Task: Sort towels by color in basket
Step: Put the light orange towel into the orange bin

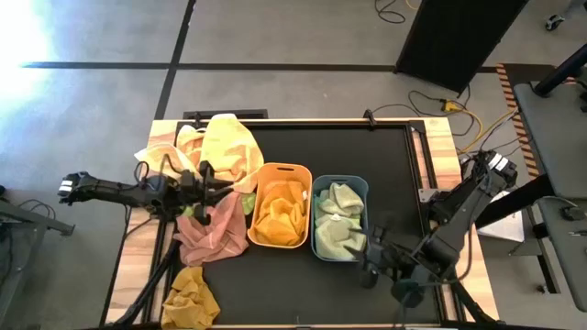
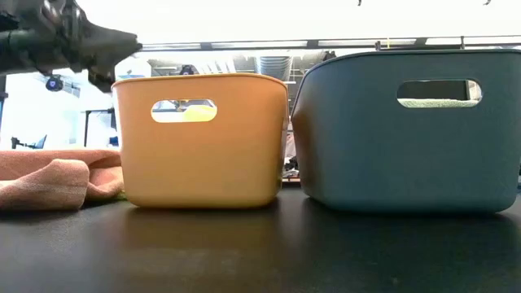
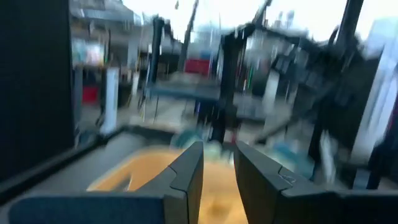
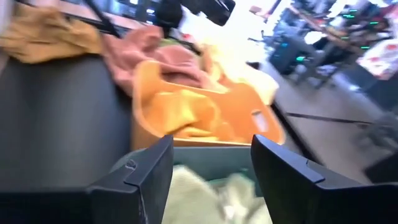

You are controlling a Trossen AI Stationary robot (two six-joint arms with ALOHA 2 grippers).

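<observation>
The left arm reaches in level from the left side of the black surface (image 1: 275, 293), its left hand (image 1: 213, 188) sitting over the salmon pink towel (image 1: 213, 234) just beside the orange tub (image 1: 280, 170). From its own wrist camera the two dark fingers (image 3: 186, 180) stand a narrow gap apart with nothing between them, the tub's mustard contents under them.

The right arm comes in folded from the right edge, elbow out past the surface, forearm angled back toward the tubs. The right hand (image 1: 378, 255) hangs at the near corner of the blue-grey tub (image 1: 341, 183). Its fingers (image 4: 146, 171) are spread wide and empty, the pale green towels (image 1: 337, 225) right below them.

Where the towels are: mustard-orange towels (image 1: 280, 211) fill the orange tub. Pale green ones lie in the blue-grey tub alongside it, the two tubs touching or nearly so. A pale yellow towel (image 1: 229, 147) is heaped at the far left of the surface, the salmon pink one spreads in front of it, and a mustard towel (image 1: 190, 298) lies crumpled alone at the near left corner. A bit of lime green (image 1: 248, 200) peeks out against the orange tub's left wall.

No writing or label can be read anywhere.
</observation>
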